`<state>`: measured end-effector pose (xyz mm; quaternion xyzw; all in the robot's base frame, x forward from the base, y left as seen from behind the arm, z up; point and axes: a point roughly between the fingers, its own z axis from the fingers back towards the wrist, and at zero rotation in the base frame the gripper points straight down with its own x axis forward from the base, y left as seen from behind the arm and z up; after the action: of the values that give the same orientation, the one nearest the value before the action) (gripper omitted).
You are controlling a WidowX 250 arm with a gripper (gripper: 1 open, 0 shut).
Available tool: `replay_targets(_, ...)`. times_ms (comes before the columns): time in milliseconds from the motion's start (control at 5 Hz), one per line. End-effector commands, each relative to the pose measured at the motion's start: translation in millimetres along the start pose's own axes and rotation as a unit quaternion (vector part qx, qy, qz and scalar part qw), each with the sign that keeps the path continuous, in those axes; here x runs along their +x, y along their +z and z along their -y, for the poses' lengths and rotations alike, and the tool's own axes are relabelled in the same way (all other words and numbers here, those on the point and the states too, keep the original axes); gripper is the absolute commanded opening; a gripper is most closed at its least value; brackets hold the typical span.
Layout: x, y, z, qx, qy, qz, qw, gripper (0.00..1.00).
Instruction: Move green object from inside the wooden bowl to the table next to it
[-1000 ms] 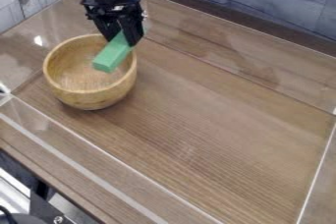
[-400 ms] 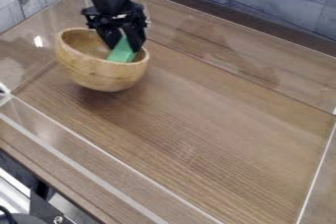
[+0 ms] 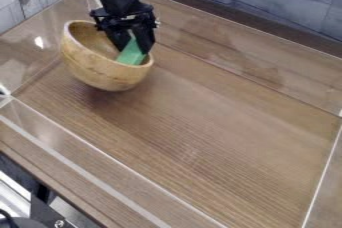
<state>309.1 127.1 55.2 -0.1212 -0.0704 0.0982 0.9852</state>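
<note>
The wooden bowl [image 3: 94,67] is at the back left of the table [image 3: 221,122]. It is tipped, with its left rim raised and its opening turned up and to the right. The green object [image 3: 132,56] stands steeply against the right rim, its lower end showing just inside the bowl. My black gripper [image 3: 130,42] comes down from above with its fingers shut on the block's upper part. I cannot tell whether the fingers also pinch the bowl's rim.
Low clear plastic walls run along the front edge [image 3: 160,187] and the right edge [image 3: 327,162] of the table. A light tiled wall stands behind. Bare wood-grain tabletop lies to the right of the bowl and in front of it.
The gripper has moved slightly right with the green block. The bowl went from sitting flat to tipped and has shifted right with it.
</note>
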Motion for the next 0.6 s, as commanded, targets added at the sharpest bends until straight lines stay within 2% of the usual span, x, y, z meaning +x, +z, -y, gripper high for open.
replay_targets(0, -4.5, 14.6, -6, 0.011, 0.015, 0.02, 0.9996, 0.0)
replay_targets(200, 1.4, 12.2, -4, 0.009, -0.007, 0.013, 0.9998, 0.0)
replay_targets(400, 5.1, 28.1, 6, 0.0, 0.018, 0.033, 0.9993, 0.0)
